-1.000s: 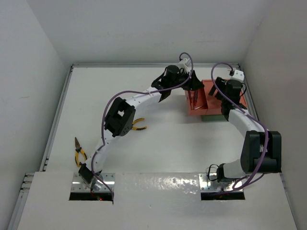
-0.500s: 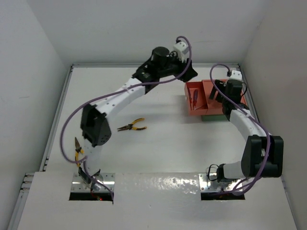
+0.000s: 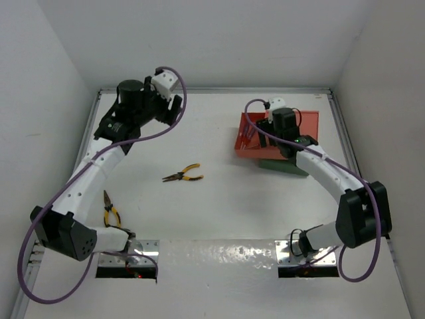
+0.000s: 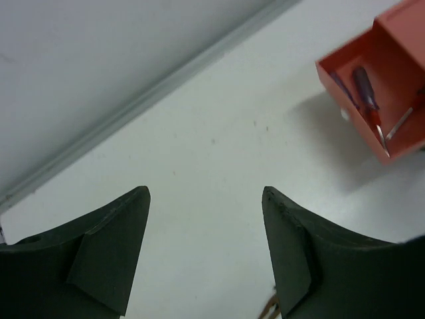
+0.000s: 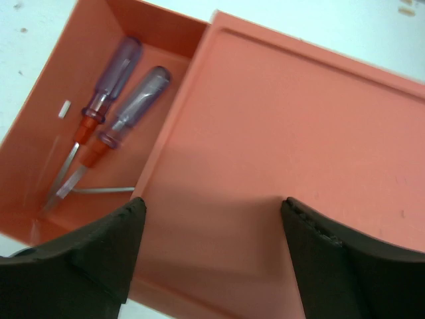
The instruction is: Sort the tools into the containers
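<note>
My left claw [image 4: 204, 199] is wide with nothing in it, over the far left of the white table [image 3: 219, 199], near the grey wall [image 3: 199, 40]. My right claw [image 5: 211, 206] is wide too, over the orange tray [image 5: 299, 133] at the far right. That tray rests on the green tray [image 3: 282, 165]. Two screwdrivers [image 5: 113, 73] lie in its left part. Two pliers [image 3: 182, 176] lie on the table, left and nearer.

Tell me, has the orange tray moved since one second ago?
Yes. The orange tray slid left, away from the table's right rail, toward the mid-table pliers.
</note>
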Tool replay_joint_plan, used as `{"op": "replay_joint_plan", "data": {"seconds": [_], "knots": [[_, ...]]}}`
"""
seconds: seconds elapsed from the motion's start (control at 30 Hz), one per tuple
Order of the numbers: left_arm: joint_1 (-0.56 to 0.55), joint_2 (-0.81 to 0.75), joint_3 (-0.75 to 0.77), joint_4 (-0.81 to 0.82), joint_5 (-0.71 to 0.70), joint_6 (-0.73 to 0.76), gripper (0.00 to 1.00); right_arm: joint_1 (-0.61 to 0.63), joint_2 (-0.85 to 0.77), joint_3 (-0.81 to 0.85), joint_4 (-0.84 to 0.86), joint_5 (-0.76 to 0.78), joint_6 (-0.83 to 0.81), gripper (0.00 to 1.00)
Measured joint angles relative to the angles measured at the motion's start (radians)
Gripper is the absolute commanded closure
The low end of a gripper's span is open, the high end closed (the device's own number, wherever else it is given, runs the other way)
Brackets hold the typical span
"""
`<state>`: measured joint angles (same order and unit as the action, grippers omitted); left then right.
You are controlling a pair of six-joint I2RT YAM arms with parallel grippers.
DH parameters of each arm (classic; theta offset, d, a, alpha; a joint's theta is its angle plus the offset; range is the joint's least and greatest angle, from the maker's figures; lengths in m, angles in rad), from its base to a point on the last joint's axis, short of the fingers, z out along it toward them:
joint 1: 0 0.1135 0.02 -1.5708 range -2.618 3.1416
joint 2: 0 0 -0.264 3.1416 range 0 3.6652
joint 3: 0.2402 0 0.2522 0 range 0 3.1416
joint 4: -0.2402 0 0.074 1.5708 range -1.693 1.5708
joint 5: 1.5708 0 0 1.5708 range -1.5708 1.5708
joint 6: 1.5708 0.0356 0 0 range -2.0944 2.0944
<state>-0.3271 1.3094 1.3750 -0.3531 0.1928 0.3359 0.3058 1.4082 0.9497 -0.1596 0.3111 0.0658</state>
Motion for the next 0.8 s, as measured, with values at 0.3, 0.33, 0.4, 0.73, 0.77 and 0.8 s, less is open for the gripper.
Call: {"op": "replay_joint_plan", "data": {"seconds": [0.3,0.33,0.4,0.73,0.77,0.8], "knots": [[0.004,0.021,-0.188,0.100,0.138,0.006,0.37,-0.296,0.145,0.048,0.161,-0.127,0.192,0.41],[-0.006,0.049,-0.187,0.140,0.154,-0.006,0.38,-0.305,0.146,0.040,0.185,-0.127,0.198,0.42],[-0.026,0.129,-0.165,0.186,0.169,-0.018,0.39,-0.317,0.162,0.021,0.237,-0.129,0.195,0.40],[-0.201,0.661,0.248,0.218,0.148,-0.115,0.47,-0.341,0.175,-0.022,0.389,-0.179,0.132,0.38],[-0.203,0.695,0.285,0.218,0.135,-0.131,0.48,-0.346,0.175,-0.022,0.389,-0.192,0.122,0.38],[-0.202,0.716,0.311,0.217,0.119,-0.141,0.50,-0.350,0.175,-0.024,0.391,-0.202,0.116,0.39]]}}
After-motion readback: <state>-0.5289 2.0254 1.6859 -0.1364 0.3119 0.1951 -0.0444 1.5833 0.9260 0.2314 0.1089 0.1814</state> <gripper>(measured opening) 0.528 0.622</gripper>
